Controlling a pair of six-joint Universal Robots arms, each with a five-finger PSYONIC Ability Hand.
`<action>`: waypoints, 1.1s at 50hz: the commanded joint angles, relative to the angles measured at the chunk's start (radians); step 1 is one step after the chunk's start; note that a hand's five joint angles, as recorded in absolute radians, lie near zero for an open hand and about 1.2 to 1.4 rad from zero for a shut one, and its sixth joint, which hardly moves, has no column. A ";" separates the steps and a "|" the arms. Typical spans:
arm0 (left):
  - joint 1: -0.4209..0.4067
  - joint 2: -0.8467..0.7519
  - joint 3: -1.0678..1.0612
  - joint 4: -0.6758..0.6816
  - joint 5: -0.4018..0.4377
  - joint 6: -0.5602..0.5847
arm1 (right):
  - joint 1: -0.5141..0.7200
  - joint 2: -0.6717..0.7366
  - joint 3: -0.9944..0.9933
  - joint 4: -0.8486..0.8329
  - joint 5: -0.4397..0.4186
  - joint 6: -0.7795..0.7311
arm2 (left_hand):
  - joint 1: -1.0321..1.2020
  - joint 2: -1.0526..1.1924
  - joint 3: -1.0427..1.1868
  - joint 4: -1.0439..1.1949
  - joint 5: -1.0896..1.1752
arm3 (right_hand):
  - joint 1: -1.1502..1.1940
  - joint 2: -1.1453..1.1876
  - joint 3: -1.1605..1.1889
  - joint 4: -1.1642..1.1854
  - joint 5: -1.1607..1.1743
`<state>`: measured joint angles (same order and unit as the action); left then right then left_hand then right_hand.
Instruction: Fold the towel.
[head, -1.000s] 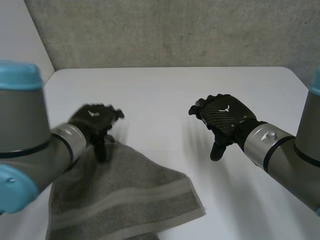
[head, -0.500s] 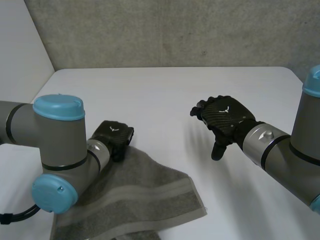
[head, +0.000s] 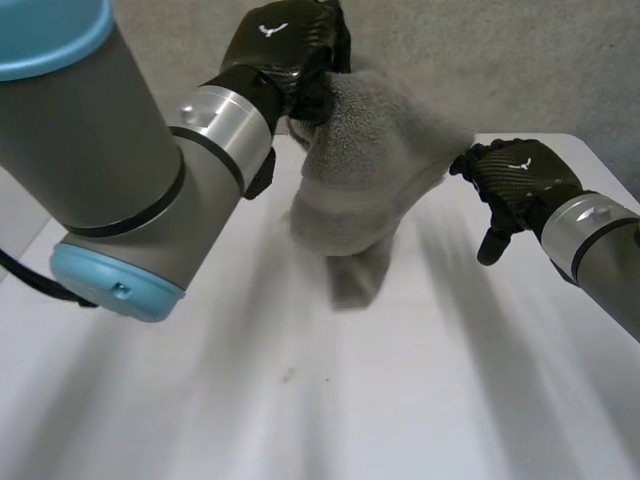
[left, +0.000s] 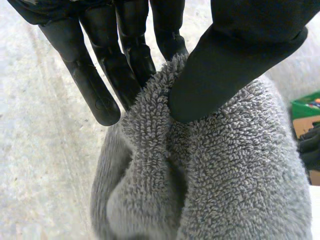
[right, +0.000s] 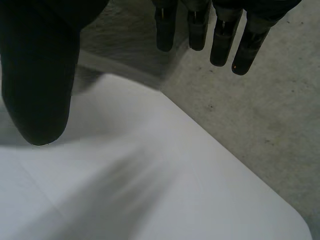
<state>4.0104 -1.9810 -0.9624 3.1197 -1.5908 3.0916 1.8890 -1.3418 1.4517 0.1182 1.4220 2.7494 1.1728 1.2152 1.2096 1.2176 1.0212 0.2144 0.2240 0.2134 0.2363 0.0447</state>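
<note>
Over the white surface (head: 300, 420) the grey towel (head: 370, 170) hangs bunched and limp. To its right, the right hand (head: 520, 180) is relaxed and empty. Higher and farther, the left hand (head: 285, 45) pinches the towel's top fold between thumb and fingers. Soft, light terry that will sag, so a free hanging corner looks the best hold.

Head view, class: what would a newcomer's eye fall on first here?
The grey towel hangs bunched over the white table, pinched at its top by the left hand. Beside it, the right hand hovers open, holding nothing.
</note>
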 joint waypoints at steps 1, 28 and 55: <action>0.147 0.013 -0.177 0.002 0.005 -0.021 | 0.005 0.000 0.002 0.000 -0.003 0.000 | 0.223 0.181 0.187 0.179 0.201 | -0.040 -0.049 -0.039 -0.062 -0.045; 0.268 -0.010 -0.414 0.134 0.181 0.240 | 0.019 0.015 0.012 -0.012 -0.005 0.000 | -0.710 -0.752 -0.747 -0.755 -0.733 | -0.040 -0.049 -0.039 -0.062 -0.045; -0.025 -0.507 -0.029 0.129 -0.084 0.392 | 0.019 0.039 0.030 -0.012 -0.008 -0.002 | -0.454 -0.497 -0.491 -0.499 -0.477 | -0.040 -0.049 -0.039 -0.062 -0.045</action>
<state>3.9826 -2.4083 -1.0405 3.2450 -1.6768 3.3811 1.9082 -1.3162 1.4781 0.1059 1.4158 2.7483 0.6202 0.6217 0.6220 0.6231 0.4461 0.2144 0.2240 0.2134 0.2363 0.0447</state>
